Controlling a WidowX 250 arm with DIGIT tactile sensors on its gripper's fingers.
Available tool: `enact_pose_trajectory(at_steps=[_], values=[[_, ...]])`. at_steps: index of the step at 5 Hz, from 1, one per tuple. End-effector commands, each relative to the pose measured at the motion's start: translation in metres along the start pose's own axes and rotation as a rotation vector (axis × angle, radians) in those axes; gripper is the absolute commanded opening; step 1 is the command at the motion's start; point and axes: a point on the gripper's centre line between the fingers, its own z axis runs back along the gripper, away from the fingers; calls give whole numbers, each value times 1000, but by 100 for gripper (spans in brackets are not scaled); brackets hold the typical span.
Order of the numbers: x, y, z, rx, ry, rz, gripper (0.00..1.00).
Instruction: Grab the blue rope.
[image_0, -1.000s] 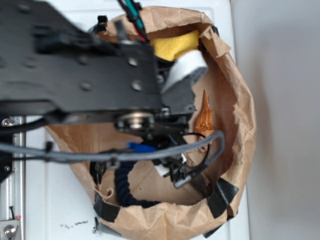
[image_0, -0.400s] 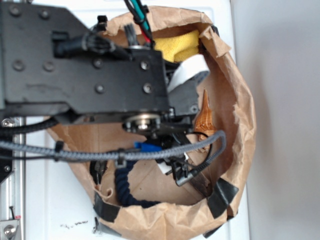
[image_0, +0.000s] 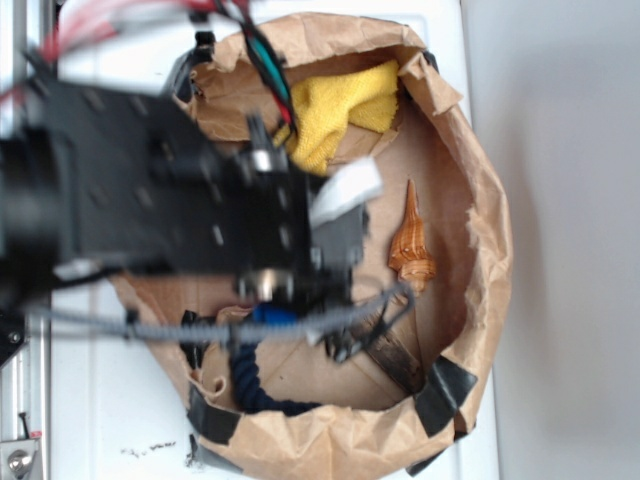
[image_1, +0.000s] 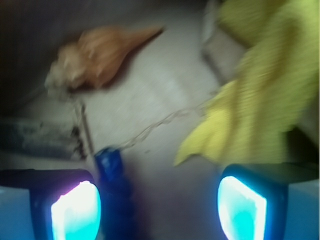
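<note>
From my wrist camera I see the black gripper (image_1: 160, 210) spread wide with nothing between its two glowing pads (image_1: 75, 212), and the short dark navy twisted rope (image_1: 112, 192) with its brighter blue capped end rising just inside the left pad, close beside it, though the blur keeps me from telling whether they touch. The exterior view shows me that same rope (image_0: 250, 375) curving like a C on the floor of the crumpled brown paper bag (image_0: 480, 250), near its lower left wall and partly under the arm. A ribbed orange spiral seashell (image_0: 411, 240) lies to the right and a rumpled yellow cloth (image_0: 335, 110) lies at the top, both well apart from the rope.
</note>
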Motion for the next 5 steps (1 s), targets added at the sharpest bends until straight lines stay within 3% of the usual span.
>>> enact_pose_trajectory(at_steps=[1,2,3,5], values=[[-19,-3,3,-99,43,-143,100],[-25,-3,-13,-54,16,-136,100],[-26,-1,-28,-4,-4,-98,0],[-17,1,-21,-3,-12,-44,0]])
